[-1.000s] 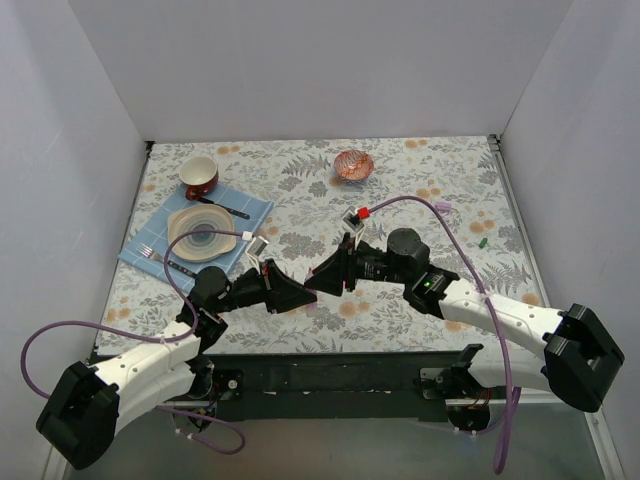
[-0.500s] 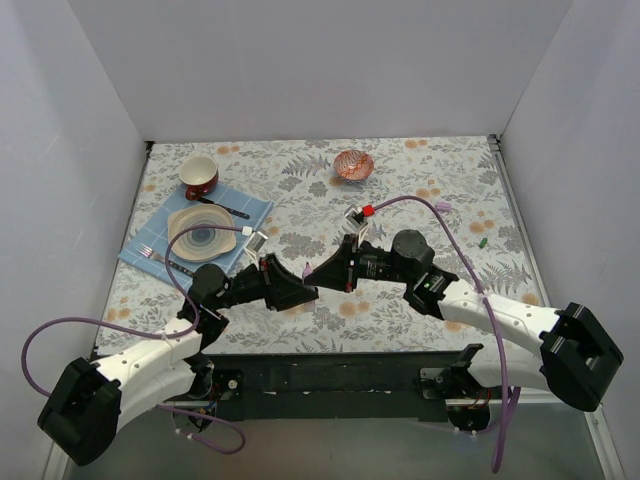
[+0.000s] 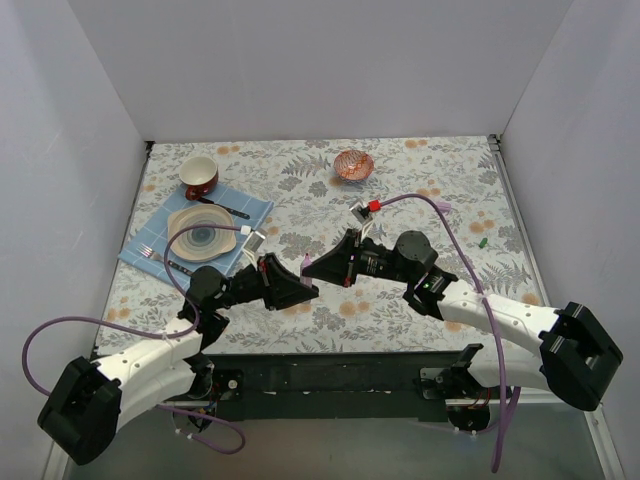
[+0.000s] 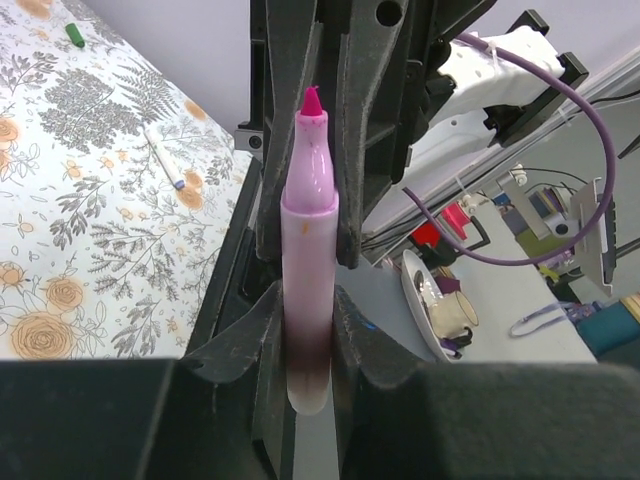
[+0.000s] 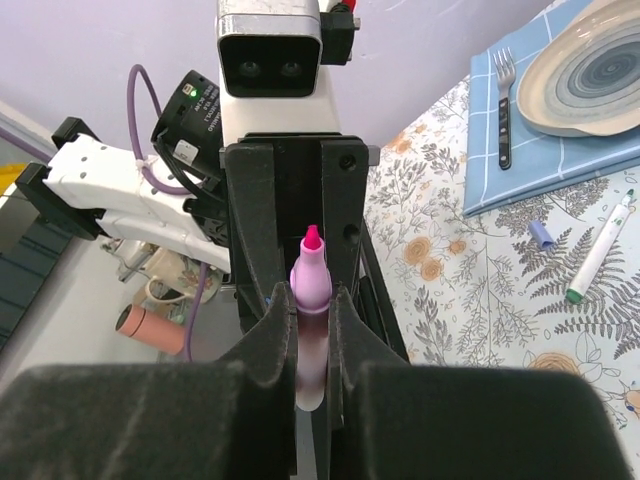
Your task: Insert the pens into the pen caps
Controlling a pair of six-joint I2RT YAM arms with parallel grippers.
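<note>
The short pale-pink marker (image 4: pixel 308 240) with a magenta tip is clamped upright between my left gripper's (image 4: pixel 308 295) fingers, its tip pointing up. In the right wrist view the pink marker (image 5: pixel 311 275) sits between my right gripper's (image 5: pixel 310 295) shut fingers, tip pointing up. In the top view the left gripper (image 3: pixel 303 287) and the right gripper (image 3: pixel 308 268) meet tip to tip at the table's middle. A green cap (image 4: pixel 75 35) and a white pen (image 4: pixel 165 160) lie on the cloth. Another white pen (image 5: pixel 600 255) and a purple-blue cap (image 5: pixel 541 234) lie near the napkin. The pink cap is hidden.
A plate (image 3: pixel 202 232) and dark cutlery lie on a blue napkin (image 3: pixel 150 250) at the left, with a red-brown cup (image 3: pixel 199 176) behind. A copper bowl (image 3: pixel 353 164) stands at the back middle. The green cap (image 3: pixel 482 242) lies at the right.
Both grippers have lifted a little, their fingers now overlapping around the marker.
</note>
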